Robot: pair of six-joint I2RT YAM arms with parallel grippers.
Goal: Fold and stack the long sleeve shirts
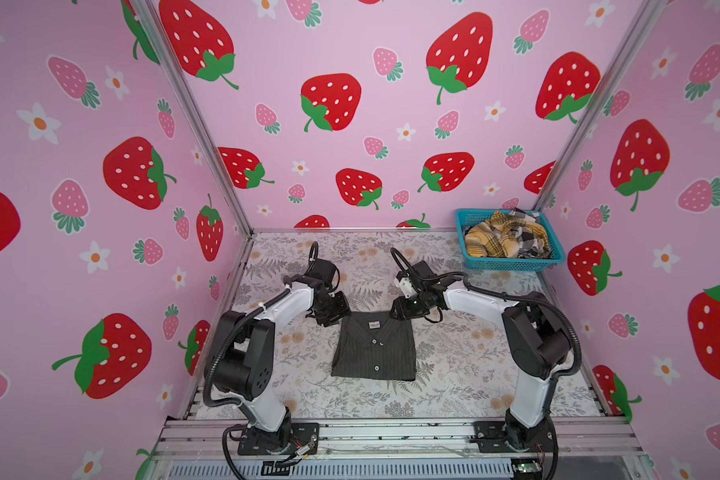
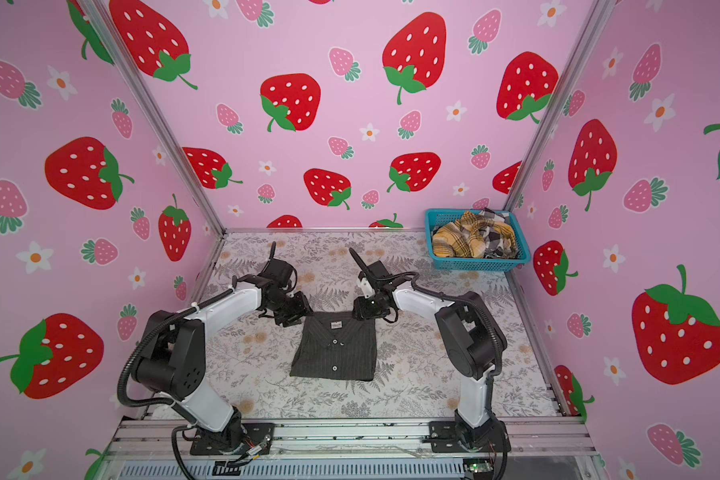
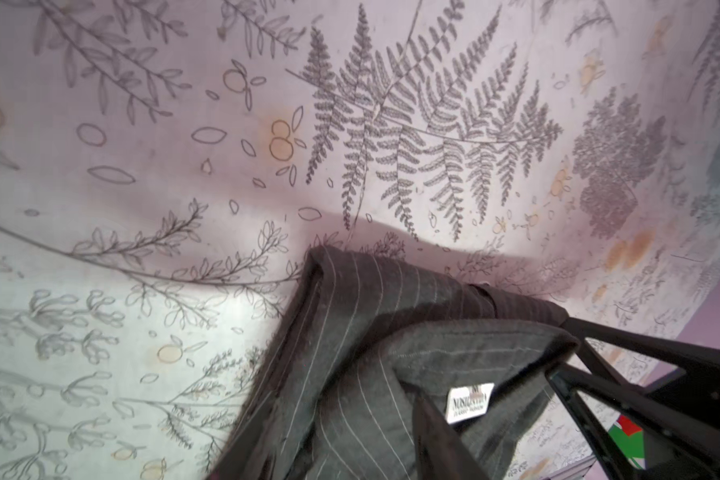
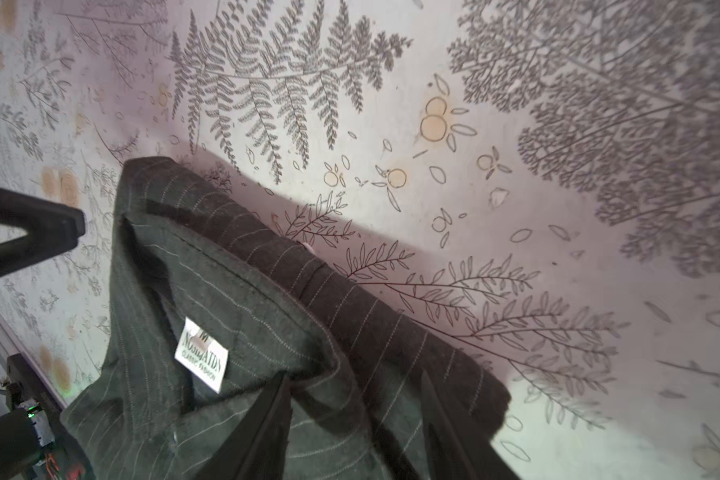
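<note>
Left gripper and right gripper stand partly open over the far collar corners of the pinstripe shirt, holding nothing. It lies folded, centre of the bench. Soft and limp, I reckon; I'd pinch all layers at a folded edge.

Both top views are bright and evenly lit, bowed at the edges. In the wrist views a soft shadow crosses the tabletop; the pinstriped shirt blurs close up.

Left hand and right hand low, near each other, jaws apart.
</note>
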